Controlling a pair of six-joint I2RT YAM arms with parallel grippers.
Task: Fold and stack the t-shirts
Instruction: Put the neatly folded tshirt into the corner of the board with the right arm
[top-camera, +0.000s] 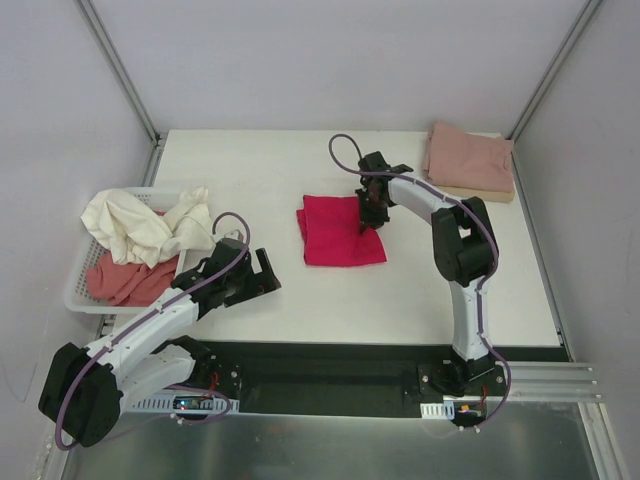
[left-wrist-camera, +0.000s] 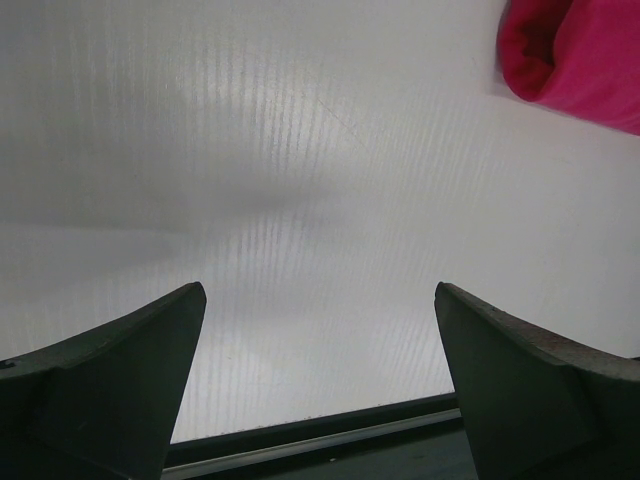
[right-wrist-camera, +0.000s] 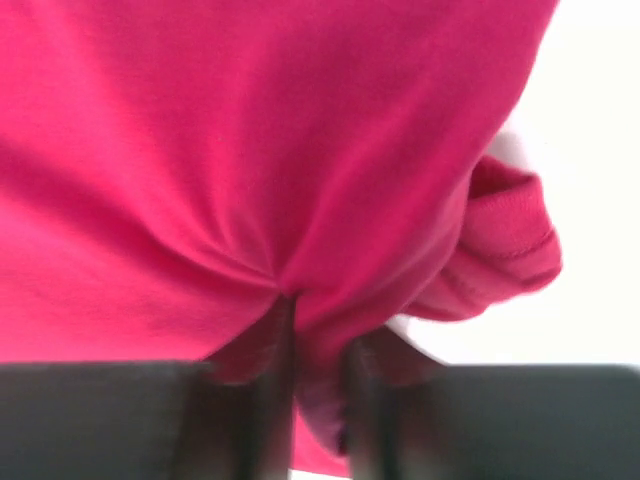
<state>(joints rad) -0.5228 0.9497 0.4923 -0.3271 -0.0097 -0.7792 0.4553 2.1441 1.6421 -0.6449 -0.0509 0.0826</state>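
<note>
A folded crimson-red t-shirt (top-camera: 338, 232) lies in the middle of the table. My right gripper (top-camera: 372, 212) is at its right edge, shut on a pinch of the red fabric (right-wrist-camera: 320, 330), which fills the right wrist view. A folded dusty pink shirt (top-camera: 468, 158) sits on a tan board at the far right corner. A cream shirt (top-camera: 150, 225) and a salmon-pink shirt (top-camera: 130, 280) lie bunched in the basket. My left gripper (top-camera: 262, 275) is open and empty above bare table near the front edge; a corner of the red shirt (left-wrist-camera: 585, 55) shows in its view.
A white lattice basket (top-camera: 82, 292) stands at the table's left edge. Grey walls and metal frame posts enclose the table. A dark rail runs along the front edge (left-wrist-camera: 330, 435).
</note>
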